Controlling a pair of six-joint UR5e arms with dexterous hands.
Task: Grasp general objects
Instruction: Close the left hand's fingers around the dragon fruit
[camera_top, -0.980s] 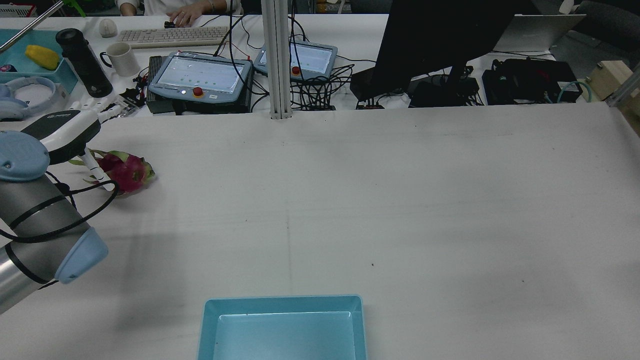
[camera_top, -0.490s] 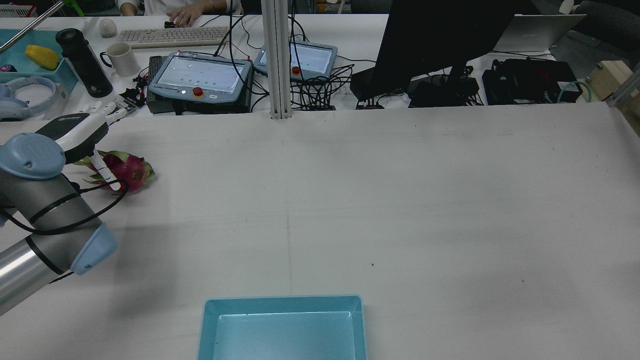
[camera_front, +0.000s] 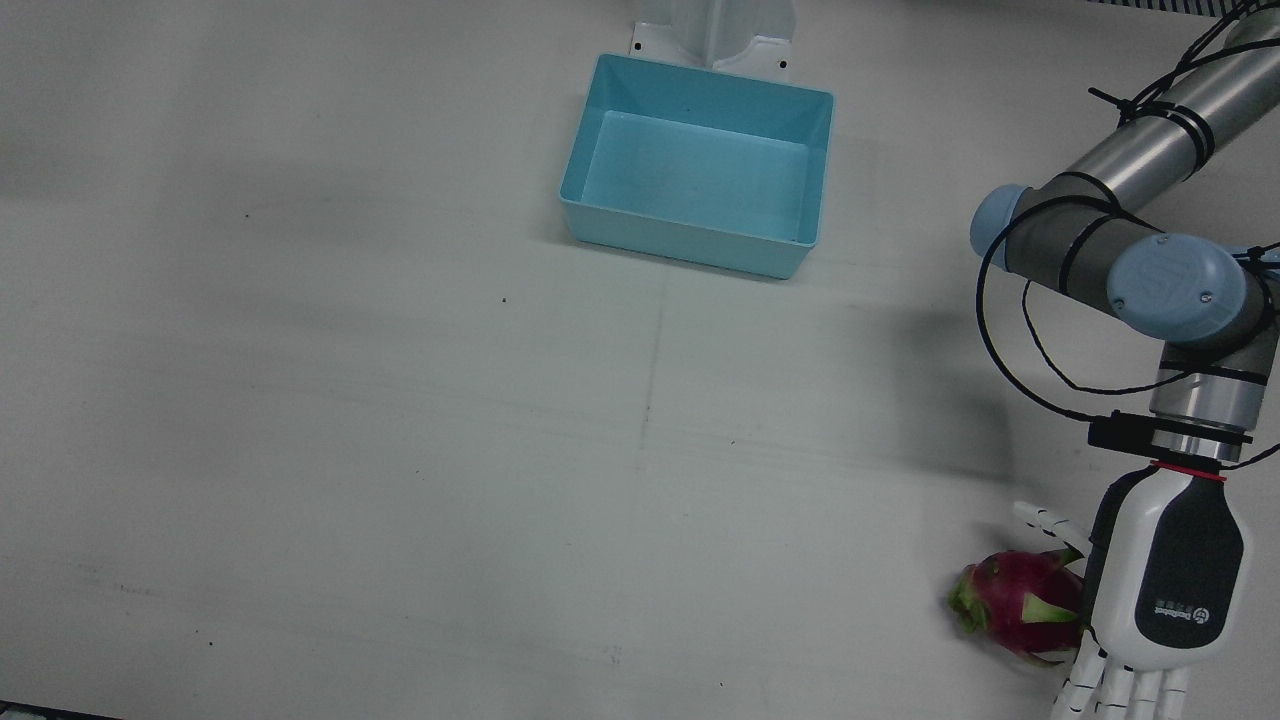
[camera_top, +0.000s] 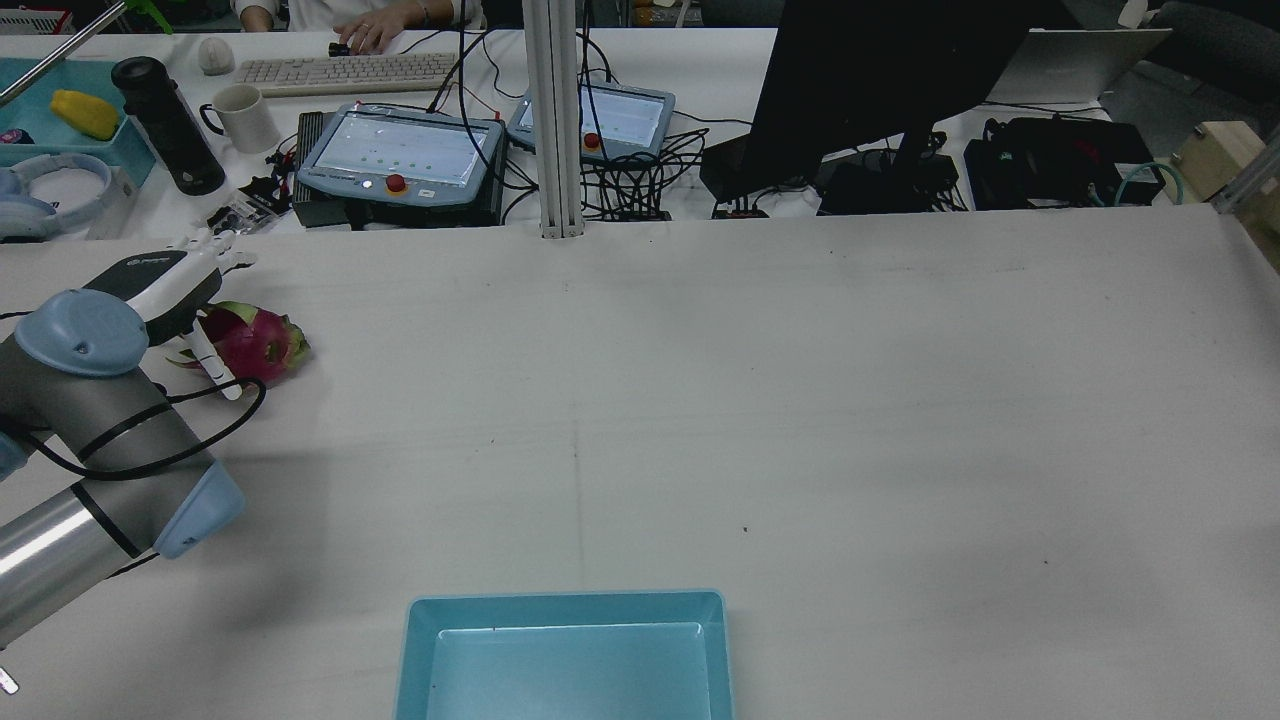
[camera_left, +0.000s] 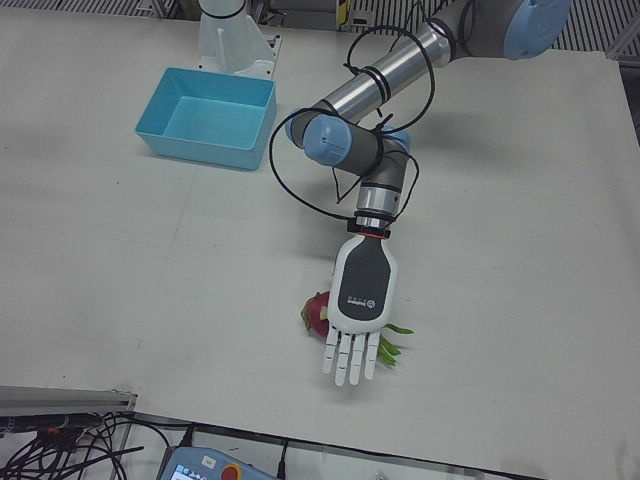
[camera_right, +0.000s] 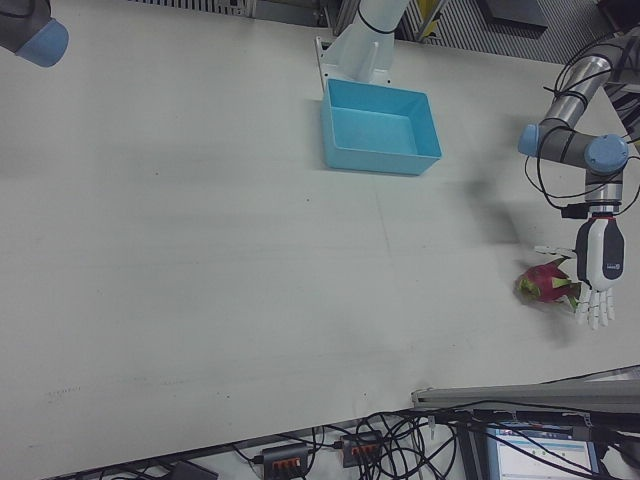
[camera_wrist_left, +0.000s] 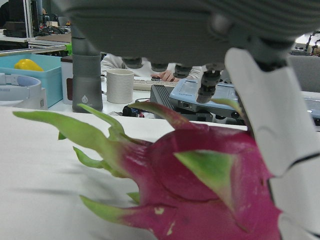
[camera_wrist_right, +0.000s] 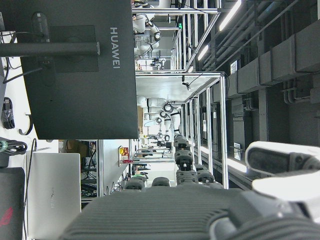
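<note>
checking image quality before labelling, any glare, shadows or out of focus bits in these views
Rear view: glare on the floor of the blue bin, and a soft arm shadow on the table. Front view: a broad shadow lies on the table beside the left hand. Left hand view: the hand's underside is a blur up close, while the dragon fruit is fairly sharp. Right hand view: ceiling lights blow out.

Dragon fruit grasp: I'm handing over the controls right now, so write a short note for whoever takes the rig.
Left robot hand: open, fingers spread, over the dragon fruit, not closed on it.
Right robot hand: raised and away from the work, state unclear; only its own camera shows part of it.
Dragon fruit lies on the table near the operators' edge. Blue bin is empty.
Done: approach. Left: close, lift.
</note>
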